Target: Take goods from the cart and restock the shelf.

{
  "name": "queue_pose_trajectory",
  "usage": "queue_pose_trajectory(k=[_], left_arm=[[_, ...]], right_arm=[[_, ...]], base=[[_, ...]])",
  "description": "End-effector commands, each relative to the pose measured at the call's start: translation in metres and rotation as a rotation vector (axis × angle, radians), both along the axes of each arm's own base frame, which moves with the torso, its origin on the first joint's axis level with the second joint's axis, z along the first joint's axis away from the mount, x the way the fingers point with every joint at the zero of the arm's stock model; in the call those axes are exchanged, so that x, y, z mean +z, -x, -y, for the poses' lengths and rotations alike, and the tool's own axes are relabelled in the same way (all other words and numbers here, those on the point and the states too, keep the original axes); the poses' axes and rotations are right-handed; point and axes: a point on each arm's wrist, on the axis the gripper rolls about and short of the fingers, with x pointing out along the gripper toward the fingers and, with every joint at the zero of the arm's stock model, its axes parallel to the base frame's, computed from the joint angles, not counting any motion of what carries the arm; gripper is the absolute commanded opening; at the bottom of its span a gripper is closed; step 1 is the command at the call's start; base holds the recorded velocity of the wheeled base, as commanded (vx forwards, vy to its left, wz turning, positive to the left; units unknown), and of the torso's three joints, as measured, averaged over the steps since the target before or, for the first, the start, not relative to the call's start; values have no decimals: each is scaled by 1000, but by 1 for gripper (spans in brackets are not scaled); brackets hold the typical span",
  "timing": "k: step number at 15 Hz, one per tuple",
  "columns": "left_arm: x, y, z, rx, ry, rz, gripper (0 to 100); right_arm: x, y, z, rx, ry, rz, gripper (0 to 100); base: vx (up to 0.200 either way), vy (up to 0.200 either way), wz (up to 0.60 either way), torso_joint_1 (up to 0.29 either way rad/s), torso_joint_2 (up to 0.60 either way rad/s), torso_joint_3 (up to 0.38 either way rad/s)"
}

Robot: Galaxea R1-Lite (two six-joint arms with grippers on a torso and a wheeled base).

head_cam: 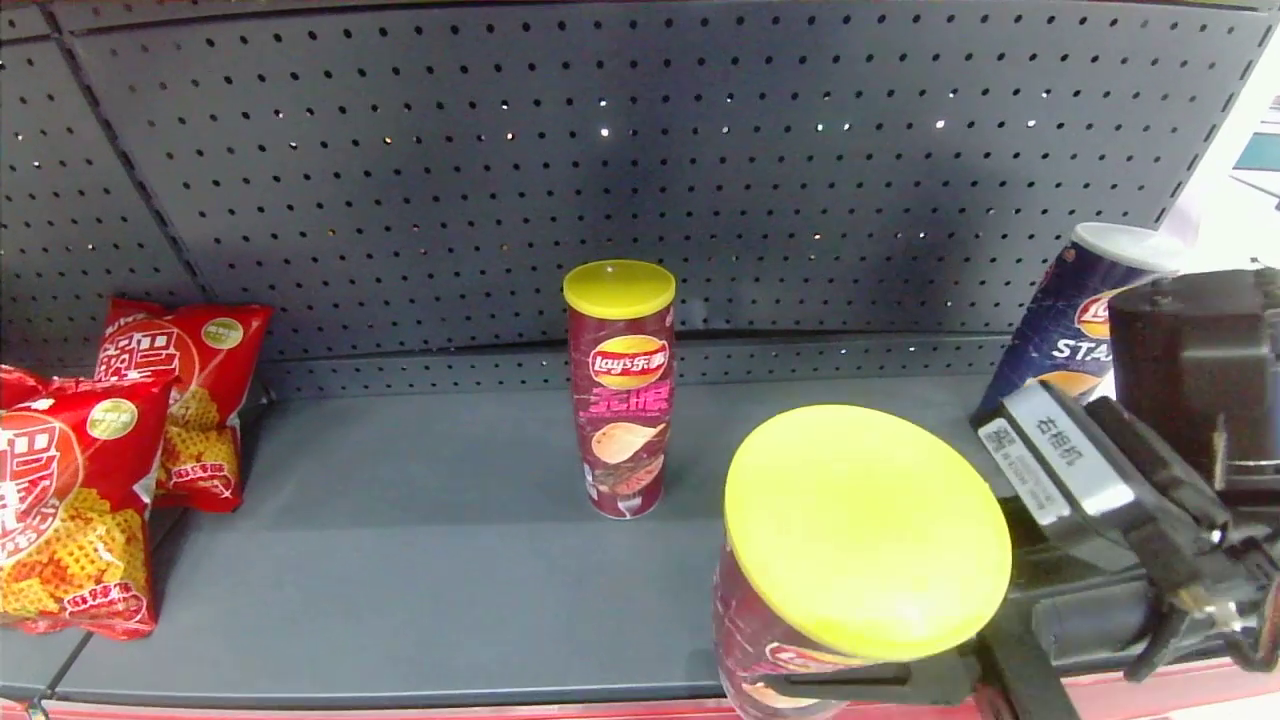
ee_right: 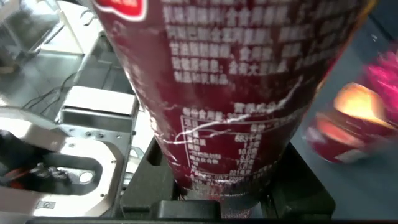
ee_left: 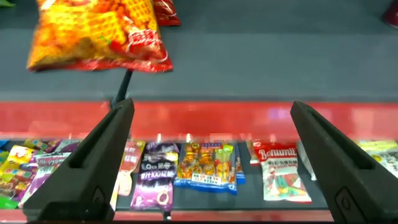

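Right gripper [head_cam: 900,685] clamped on a can [head_cam: 866,530] at the shelf's [head_cam: 400,560] front right edge.
Left gripper [ee_left: 211,106] hangs spread wide before the shelf's red lip. Deeper in, a second can [head_cam: 620,390] stands upright mid-shelf, with red bags [head_cam: 75,500] at its left and a blue can [head_cam: 1065,330] at the far right.

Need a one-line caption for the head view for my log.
Right gripper holds a yellow-lidded chip can at the shelf front; a matching can stands mid-shelf, red snack bags left, blue can right.
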Motion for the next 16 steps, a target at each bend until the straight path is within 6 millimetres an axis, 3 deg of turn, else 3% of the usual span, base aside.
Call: queue_pose_trajectory(k=[1,7,16], left_arm=[[0,0,0,1,0,0,100],[0,0,0,0,-1,0,100],[-1,6,0,-118,-97,76,100]], right_arm=[[2,1,0,4,-5,5,0],[16,-2,-2,-5,-40,26,0],[7,-14,-5,-70,-38,-63,0]], base=[[0,0,0,0,0,0],[0,0,0,0,0,0],[0,0,0,0,0,0]])
